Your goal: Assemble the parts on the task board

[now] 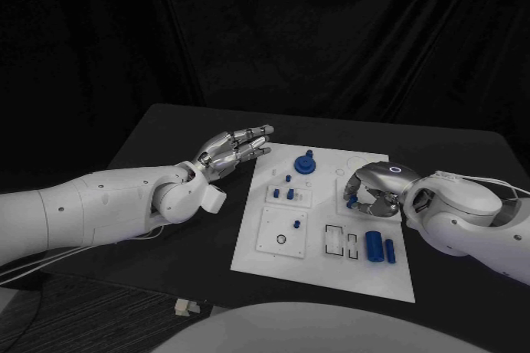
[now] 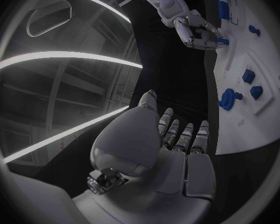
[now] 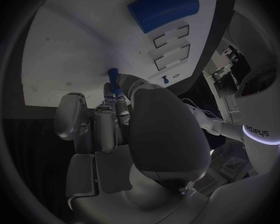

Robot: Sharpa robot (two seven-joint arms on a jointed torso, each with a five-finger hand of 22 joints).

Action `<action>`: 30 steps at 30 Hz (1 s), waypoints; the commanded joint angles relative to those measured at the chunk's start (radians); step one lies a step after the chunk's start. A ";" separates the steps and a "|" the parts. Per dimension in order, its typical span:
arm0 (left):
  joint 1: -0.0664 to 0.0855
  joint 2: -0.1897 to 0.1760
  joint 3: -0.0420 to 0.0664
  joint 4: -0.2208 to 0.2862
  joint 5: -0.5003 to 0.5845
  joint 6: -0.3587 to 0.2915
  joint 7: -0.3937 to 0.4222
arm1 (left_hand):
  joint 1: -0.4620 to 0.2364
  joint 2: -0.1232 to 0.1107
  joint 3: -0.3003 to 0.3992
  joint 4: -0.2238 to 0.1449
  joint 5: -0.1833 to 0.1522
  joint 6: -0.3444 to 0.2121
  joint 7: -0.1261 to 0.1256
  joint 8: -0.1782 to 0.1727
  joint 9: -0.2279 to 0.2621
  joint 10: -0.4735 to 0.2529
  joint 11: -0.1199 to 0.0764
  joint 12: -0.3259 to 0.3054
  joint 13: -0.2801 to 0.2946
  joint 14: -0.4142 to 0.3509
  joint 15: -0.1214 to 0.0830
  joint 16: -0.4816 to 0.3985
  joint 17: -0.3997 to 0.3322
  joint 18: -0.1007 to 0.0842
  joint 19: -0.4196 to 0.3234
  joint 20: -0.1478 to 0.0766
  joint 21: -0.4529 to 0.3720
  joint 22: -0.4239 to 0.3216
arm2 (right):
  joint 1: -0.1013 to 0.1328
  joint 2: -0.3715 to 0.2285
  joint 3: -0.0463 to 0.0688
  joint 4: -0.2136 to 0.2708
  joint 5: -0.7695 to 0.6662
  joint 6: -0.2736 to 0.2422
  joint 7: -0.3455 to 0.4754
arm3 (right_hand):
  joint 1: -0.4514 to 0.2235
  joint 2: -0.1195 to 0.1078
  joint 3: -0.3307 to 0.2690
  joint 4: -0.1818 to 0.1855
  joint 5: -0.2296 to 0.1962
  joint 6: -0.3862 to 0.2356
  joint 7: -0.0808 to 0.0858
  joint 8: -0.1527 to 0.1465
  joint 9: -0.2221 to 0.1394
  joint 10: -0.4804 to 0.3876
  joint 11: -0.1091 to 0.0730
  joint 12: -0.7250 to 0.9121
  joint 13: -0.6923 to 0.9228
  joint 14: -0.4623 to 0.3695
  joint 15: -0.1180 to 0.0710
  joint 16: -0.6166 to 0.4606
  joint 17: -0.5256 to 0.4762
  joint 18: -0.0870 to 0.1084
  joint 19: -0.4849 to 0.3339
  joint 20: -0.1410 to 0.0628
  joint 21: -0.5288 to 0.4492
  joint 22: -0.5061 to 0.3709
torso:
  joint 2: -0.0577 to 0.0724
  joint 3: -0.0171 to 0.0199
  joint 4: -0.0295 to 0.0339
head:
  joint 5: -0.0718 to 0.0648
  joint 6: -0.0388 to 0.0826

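Right hand (image 1: 374,191) curled down over right-centre of white task board (image 1: 320,269), fingertips pinching a small blue peg (image 3: 114,77) against the plate; peg mostly hidden under palm in head view, only its tip clear in right wrist view. Left hand (image 1: 232,152) held off the board's far-left corner, fingers spread, grasping nothing. Just beyond left hand's fingertips: blue knobbed disc (image 1: 304,165), then two short blue pegs (image 1: 282,193) standing in the board. Inboard of right hand: blue cylinder pair (image 1: 381,246) lying beside two rectangular slots (image 1: 341,241). Square recessed plate (image 1: 285,231) with small hole nearer left arm; detail too small to read.
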 commanded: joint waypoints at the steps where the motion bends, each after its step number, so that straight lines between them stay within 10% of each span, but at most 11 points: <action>1: -0.002 0.002 0.001 0.001 0.001 0.017 0.009 | 0.007 0.003 0.002 -0.004 0.005 0.011 0.006 0.009 0.002 0.000 0.007 0.005 0.001 -0.004 0.001 0.002 0.000 -0.014 -0.004 0.000 -0.003 0.001 | -0.003 -0.004 0.000 0.006 0.000 -0.020 0.004 | -0.015 -0.018 0.043 -0.012 -0.008 0.008 0.001 0.006 0.011 0.014 -0.002 -0.004 0.000 0.029 0.008 0.007 0.001 -0.013 0.000 0.008 0.005 0.157 | 0.000 -0.0001 0.0004 | 0.000 0.000; 16: -0.005 0.005 0.001 0.000 0.001 0.025 0.004 | 0.011 0.005 0.003 -0.006 0.006 0.039 0.013 0.017 0.005 0.000 0.010 0.005 0.001 -0.005 0.001 0.002 0.000 -0.015 -0.003 0.000 -0.003 0.000 | 0.005 -0.035 0.001 0.056 -0.013 -0.054 0.001 | -0.039 -0.023 0.090 -0.049 -0.026 0.035 0.007 0.023 0.038 0.056 -0.006 0.011 0.008 0.028 0.008 0.005 -0.003 -0.013 -0.003 0.007 0.009 0.157 | -0.001 -0.0002 -0.0007 | 0.009 0.000; 30: -0.007 0.003 0.001 -0.001 0.001 0.026 0.001 | 0.013 0.007 0.004 -0.007 0.008 0.047 0.014 0.019 0.006 0.000 0.011 0.005 0.001 -0.004 0.002 0.002 0.000 -0.015 -0.003 0.000 -0.003 0.000 | 0.100 -0.076 0.001 0.159 -0.031 -0.042 -0.010 | -0.054 -0.014 0.094 -0.056 -0.052 0.050 0.003 0.031 0.050 0.070 -0.011 0.016 0.012 0.025 0.005 -0.002 -0.014 -0.013 -0.004 0.006 0.011 0.156 | -0.001 -0.0003 0.0007 | 0.020 0.000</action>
